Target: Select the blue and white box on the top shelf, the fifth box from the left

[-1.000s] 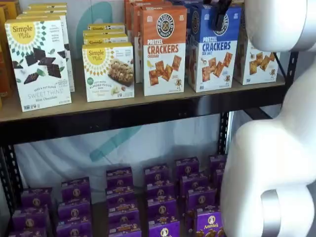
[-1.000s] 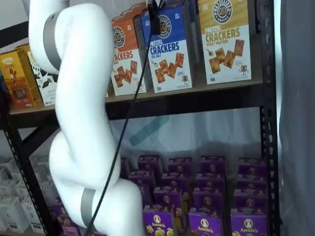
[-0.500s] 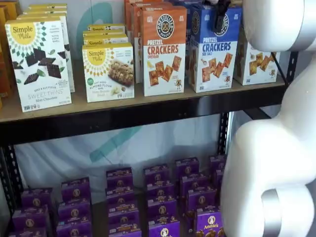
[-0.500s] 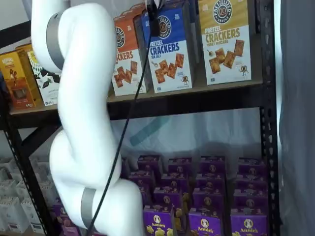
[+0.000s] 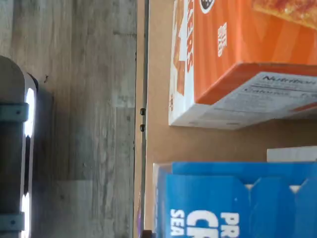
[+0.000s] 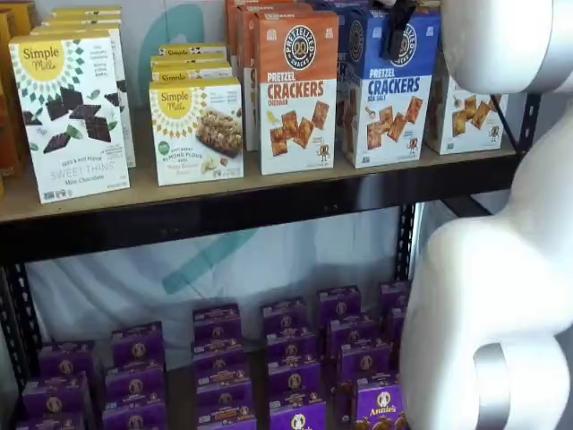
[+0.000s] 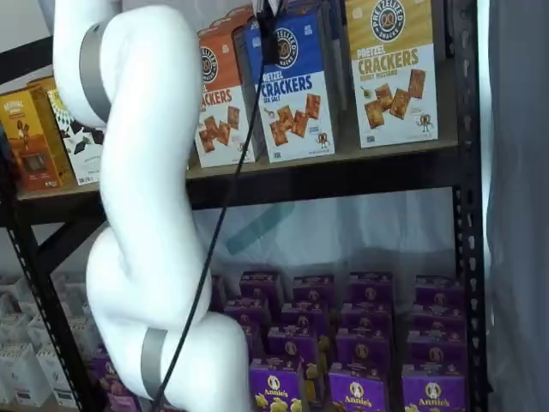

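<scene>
The blue and white box (image 6: 387, 94) stands upright on the top shelf (image 6: 224, 211), between the orange-topped Cheddar box (image 6: 298, 90) and a yellow-topped box (image 6: 466, 112). It also shows in a shelf view (image 7: 293, 90) and, from above, in the wrist view (image 5: 233, 198). My gripper (image 6: 395, 43) hangs from the view's top edge, its black finger over the box's upper front by the round logo. In a shelf view the gripper (image 7: 268, 47) sits at the box's top left corner with the cable below it. No gap between fingers shows.
Simple Mills boxes (image 6: 72, 112) stand at the shelf's left. Purple Annie's boxes (image 6: 291, 358) fill the lower shelf. My white arm (image 7: 146, 215) stands before the shelves. A black upright (image 7: 467, 215) bounds the right side. The wrist view shows the tan board (image 5: 158, 139) and wood floor (image 5: 74, 99).
The arm's upper link has shifted slightly. The gripper stays at the top of the blue and white box, which has barely moved.
</scene>
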{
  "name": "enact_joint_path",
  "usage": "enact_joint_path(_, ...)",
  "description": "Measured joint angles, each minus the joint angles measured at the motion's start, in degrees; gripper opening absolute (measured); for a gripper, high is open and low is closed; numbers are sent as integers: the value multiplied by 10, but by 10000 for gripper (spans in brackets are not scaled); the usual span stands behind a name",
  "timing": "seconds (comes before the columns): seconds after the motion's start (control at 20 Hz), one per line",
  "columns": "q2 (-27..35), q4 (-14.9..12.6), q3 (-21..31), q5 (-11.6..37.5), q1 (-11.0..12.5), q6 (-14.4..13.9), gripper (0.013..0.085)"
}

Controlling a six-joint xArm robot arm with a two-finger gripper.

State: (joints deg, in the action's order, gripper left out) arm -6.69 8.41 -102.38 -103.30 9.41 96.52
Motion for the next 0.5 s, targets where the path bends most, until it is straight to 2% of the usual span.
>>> enact_joint_path(0.05, 0, 1, 0, 0, 0, 0, 690)
enact_joint_path(0.1, -1, 1, 1, 1, 1, 0, 650)
enact_joint_path(0.15, -1, 2, 1, 1, 1, 1, 650)
enact_joint_path(0.3, -2, 2, 2, 1, 2, 2, 570)
enact_joint_path(0.5, 0, 4, -2, -3, 4, 2, 570)
